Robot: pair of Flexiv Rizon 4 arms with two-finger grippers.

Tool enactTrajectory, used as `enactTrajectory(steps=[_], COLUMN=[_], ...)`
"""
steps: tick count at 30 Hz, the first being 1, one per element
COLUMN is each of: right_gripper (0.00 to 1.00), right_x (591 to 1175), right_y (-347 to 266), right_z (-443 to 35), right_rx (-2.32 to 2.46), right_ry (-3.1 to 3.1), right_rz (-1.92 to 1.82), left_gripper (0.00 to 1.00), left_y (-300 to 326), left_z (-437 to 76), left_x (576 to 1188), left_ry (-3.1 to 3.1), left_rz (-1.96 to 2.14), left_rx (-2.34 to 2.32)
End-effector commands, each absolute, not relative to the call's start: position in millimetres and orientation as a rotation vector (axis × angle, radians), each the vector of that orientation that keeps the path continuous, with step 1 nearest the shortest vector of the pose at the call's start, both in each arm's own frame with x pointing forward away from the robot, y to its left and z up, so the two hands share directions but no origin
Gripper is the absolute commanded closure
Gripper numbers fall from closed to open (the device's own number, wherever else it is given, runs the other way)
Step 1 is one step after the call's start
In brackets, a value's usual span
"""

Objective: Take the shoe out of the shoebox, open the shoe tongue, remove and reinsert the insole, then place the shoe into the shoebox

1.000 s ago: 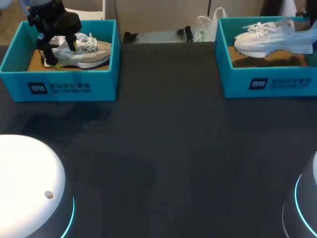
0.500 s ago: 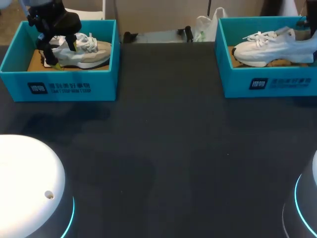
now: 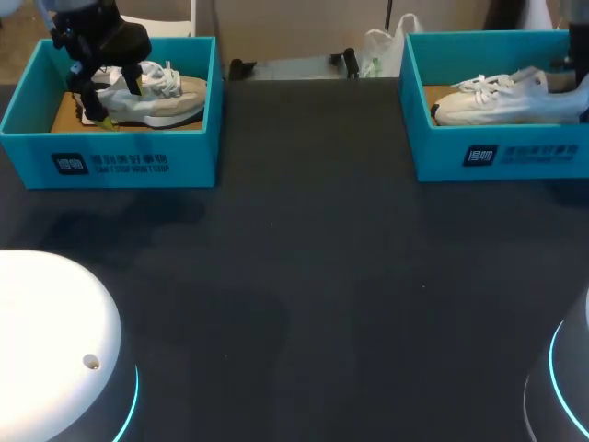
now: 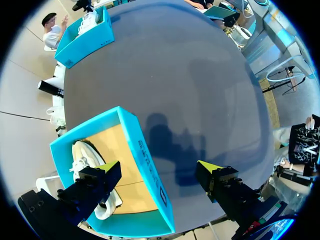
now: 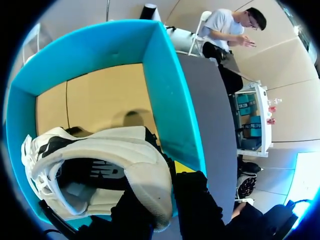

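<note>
Surface (image 3: 304, 276): dark; one teal box stands at each far corner.
Left claw (image 4: 159, 172): spread wide, holding nothing, above the heel end of the grey shoe (image 3: 152, 97).
Grey shoe: lies in the left box (image 3: 110, 161), toe toward the middle.
Right claw (image 5: 162, 192): closed on the white shoe (image 3: 506, 99) at its heel.
White shoe: low inside the right box (image 3: 497, 152), toe toward the middle.

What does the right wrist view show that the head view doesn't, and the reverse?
Only the right wrist view: the right gripper shut on the white shoe at its heel, and its dark inside. Only the head view: the left box with the grey shoe and the left gripper over it. Both: the white shoe in the right box.
</note>
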State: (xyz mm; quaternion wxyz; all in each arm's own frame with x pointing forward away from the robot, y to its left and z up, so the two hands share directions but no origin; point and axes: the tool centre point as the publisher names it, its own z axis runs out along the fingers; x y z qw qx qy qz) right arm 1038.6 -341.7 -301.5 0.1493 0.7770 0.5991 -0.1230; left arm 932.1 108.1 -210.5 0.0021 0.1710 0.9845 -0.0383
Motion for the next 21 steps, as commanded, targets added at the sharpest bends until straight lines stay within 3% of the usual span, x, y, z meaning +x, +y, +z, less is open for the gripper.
enactTrajectory(steps=[1,21], right_gripper=[1.00,1.00], right_x=[1025,1023], right_y=[-338,-327], right_z=[-304,-332], right_rx=[2.210,2.193], right_ry=[1.738,1.769], right_rz=[-0.305,-0.297], left_gripper=[0.00,0.00], left_y=[109,109], left_z=[-211,-211], left_x=[932,932], left_ry=[3.088,3.088], left_rz=[-0.119,-0.119], left_rx=[0.538,0.538])
